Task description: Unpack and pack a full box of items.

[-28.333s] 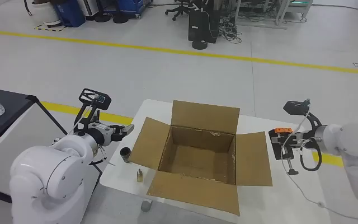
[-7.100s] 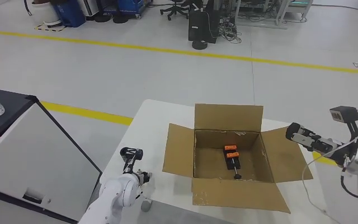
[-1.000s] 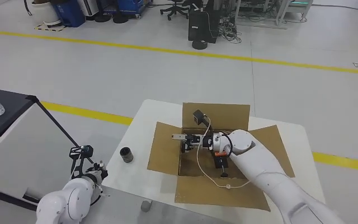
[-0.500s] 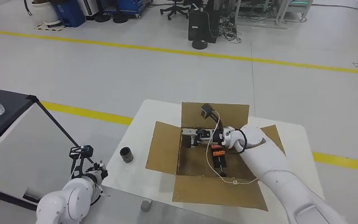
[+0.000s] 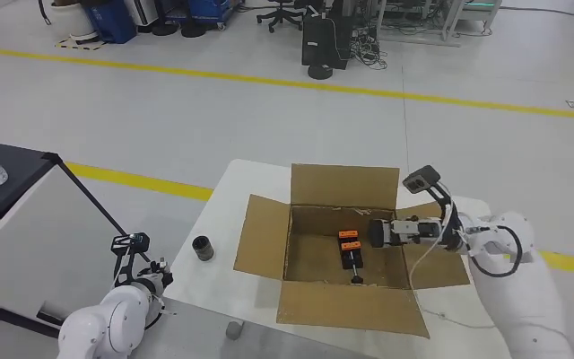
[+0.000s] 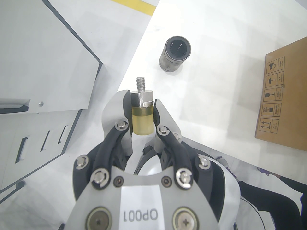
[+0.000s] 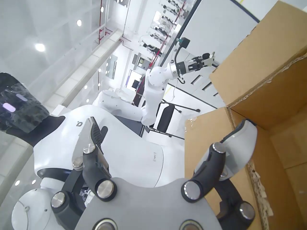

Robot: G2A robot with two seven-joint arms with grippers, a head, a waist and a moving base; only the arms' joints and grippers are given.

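Note:
The open cardboard box (image 5: 345, 184) stands in the middle of the white table (image 5: 235, 193). On its floor lies an orange and black clamp (image 5: 350, 249). My right gripper (image 5: 377, 233) hovers over the box's right side, open and holding nothing; in the right wrist view the right gripper (image 7: 168, 130) has a cardboard panel (image 7: 206, 144) between its spread fingers. My left gripper (image 6: 141, 100) sits off the table's left corner, shut on a yellowish bumper with a threaded metal stud (image 6: 142, 118). The left gripper (image 5: 154, 269) is low in the top view.
A dark metal cylinder with a hollow bore (image 6: 175, 53) stands on the table near its left edge, also seen as the cylinder (image 5: 204, 248) in the top view. The box's left flap (image 6: 283, 99) lies flat. A white cabinet (image 5: 54, 224) stands left of the table.
My right gripper has pulled back from the box's left inner side to its right side. The box's flaps stayed where they were. The left arm has kept still with the bumper.

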